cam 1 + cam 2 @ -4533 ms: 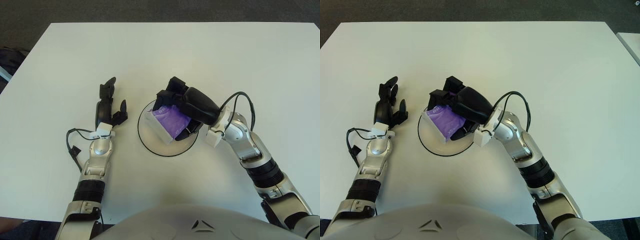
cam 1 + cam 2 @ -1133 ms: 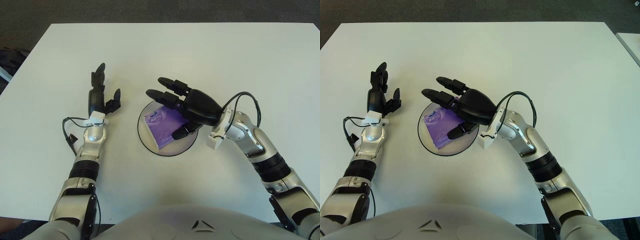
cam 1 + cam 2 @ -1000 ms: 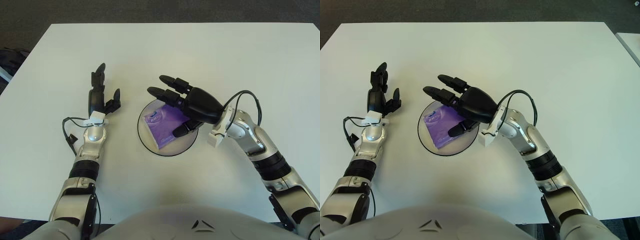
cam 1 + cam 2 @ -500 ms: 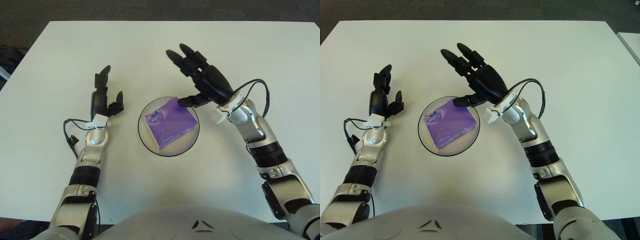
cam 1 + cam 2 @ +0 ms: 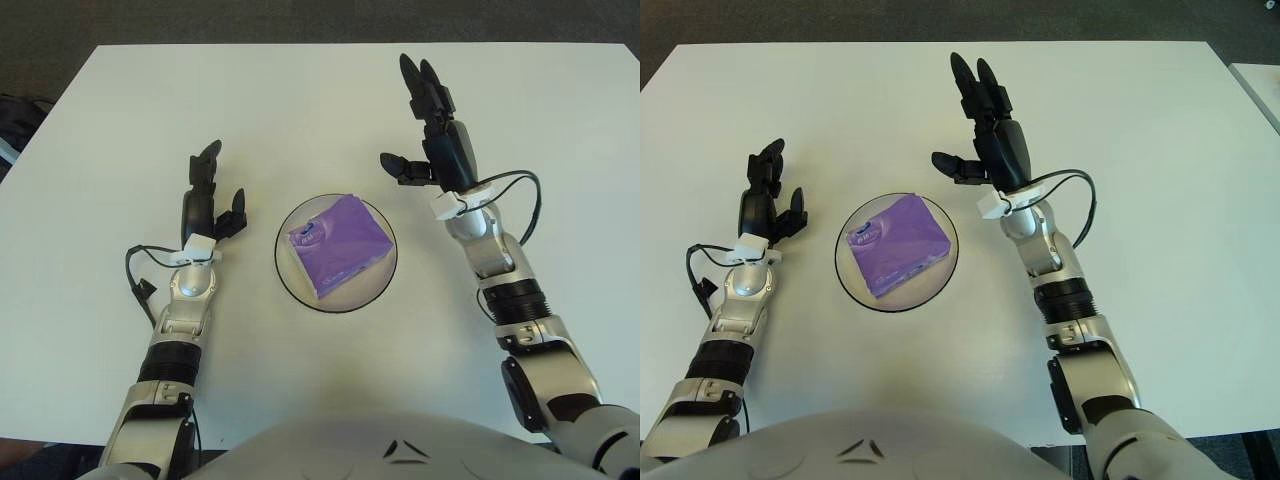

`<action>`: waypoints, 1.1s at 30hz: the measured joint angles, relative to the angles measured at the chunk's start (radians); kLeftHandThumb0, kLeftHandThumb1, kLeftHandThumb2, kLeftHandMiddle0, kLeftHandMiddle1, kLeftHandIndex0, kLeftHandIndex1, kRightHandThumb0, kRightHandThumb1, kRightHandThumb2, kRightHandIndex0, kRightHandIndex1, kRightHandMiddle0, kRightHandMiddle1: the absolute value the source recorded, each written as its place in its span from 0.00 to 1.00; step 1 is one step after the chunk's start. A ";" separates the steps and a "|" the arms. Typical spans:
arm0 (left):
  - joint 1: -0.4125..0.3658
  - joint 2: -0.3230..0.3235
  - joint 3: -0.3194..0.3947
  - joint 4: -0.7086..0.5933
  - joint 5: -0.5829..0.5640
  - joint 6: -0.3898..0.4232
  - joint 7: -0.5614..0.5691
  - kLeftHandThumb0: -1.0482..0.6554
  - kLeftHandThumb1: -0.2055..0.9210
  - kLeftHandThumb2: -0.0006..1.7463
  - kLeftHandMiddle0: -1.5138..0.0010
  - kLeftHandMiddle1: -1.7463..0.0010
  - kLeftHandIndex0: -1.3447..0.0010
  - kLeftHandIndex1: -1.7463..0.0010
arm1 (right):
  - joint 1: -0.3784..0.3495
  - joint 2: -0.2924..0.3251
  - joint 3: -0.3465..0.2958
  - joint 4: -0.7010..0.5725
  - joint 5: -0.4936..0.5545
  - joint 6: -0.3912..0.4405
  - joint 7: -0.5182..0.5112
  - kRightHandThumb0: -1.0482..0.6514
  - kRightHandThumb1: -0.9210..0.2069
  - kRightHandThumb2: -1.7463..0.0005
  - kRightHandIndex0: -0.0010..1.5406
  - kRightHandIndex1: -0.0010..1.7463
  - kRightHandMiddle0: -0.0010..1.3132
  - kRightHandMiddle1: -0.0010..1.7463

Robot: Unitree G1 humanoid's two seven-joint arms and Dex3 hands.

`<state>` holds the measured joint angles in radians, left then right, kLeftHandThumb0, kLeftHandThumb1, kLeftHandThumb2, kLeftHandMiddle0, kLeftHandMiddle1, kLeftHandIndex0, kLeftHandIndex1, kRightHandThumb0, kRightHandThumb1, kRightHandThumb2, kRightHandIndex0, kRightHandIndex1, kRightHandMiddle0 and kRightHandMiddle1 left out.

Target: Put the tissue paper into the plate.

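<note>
Right hand [image 5: 432,135] spread above white table [image 5: 120,120] — tissue paper [image 5: 338,246] in plate [image 5: 285,272]

White table [image 5: 300,110] filling most of the view; dark grey floor [image 5: 300,20] beyond its far edge and at the left corner.

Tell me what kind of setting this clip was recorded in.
Probably a lab or office test bench, not a home: a bare white table on dark carpet-like flooring, holding only a plate with a purple tissue pack between the open left hand and right hand.
</note>
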<state>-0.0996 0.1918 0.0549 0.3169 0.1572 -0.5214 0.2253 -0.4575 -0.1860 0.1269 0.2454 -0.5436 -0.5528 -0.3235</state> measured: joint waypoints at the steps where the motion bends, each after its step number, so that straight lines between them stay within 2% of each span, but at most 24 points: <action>1: 0.004 -0.002 -0.001 -0.006 0.002 0.002 0.001 0.20 1.00 0.43 0.80 0.96 1.00 0.57 | 0.000 0.010 -0.001 0.012 0.007 -0.003 -0.013 0.01 0.00 0.54 0.00 0.00 0.00 0.00; 9: 0.031 -0.011 -0.002 -0.041 0.006 0.026 -0.004 0.20 1.00 0.43 0.81 0.97 1.00 0.58 | 0.022 0.069 -0.022 0.036 0.071 0.000 -0.047 0.02 0.00 0.53 0.00 0.00 0.00 0.00; 16: 0.041 -0.013 -0.002 -0.046 0.005 0.033 -0.014 0.20 1.00 0.43 0.81 0.97 1.00 0.57 | 0.091 0.102 -0.026 0.034 0.100 0.023 -0.050 0.02 0.00 0.52 0.00 0.00 0.00 0.00; 17: 0.044 -0.013 -0.002 -0.048 0.005 0.033 -0.015 0.21 1.00 0.43 0.80 0.96 1.00 0.57 | 0.133 0.118 -0.024 0.034 0.105 0.049 -0.044 0.02 0.00 0.51 0.00 0.00 0.00 0.00; 22: 0.048 -0.015 -0.002 -0.056 0.006 0.033 -0.015 0.21 1.00 0.43 0.80 0.96 1.00 0.58 | 0.144 0.136 -0.020 0.036 0.123 0.063 -0.041 0.03 0.00 0.50 0.00 0.00 0.00 0.00; 33: 0.065 -0.022 -0.002 -0.071 0.008 0.036 -0.014 0.21 1.00 0.43 0.80 0.96 1.00 0.59 | 0.220 0.176 -0.015 0.072 0.182 0.099 -0.003 0.06 0.00 0.49 0.01 0.01 0.00 0.00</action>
<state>-0.0348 0.1702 0.0529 0.2463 0.1650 -0.4856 0.2109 -0.2378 -0.0104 0.1117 0.3173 -0.3614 -0.4535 -0.3266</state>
